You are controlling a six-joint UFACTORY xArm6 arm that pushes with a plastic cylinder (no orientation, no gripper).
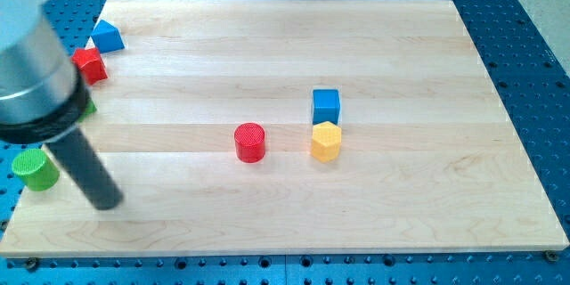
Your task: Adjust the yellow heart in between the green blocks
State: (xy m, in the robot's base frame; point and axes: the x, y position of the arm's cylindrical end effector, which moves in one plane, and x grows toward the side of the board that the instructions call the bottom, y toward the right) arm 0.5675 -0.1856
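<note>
Camera view: second green block (89, 105) (mostly hidden) behind my rod (85, 167).

My tip (107, 203) rests low at the view's left, rod slanting up-left.

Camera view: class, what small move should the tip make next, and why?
Probably slide my tip slightly toward the view's right: the rod hides the gap between the green cylinder and the half-hidden green block, where no yellow heart shows.
</note>
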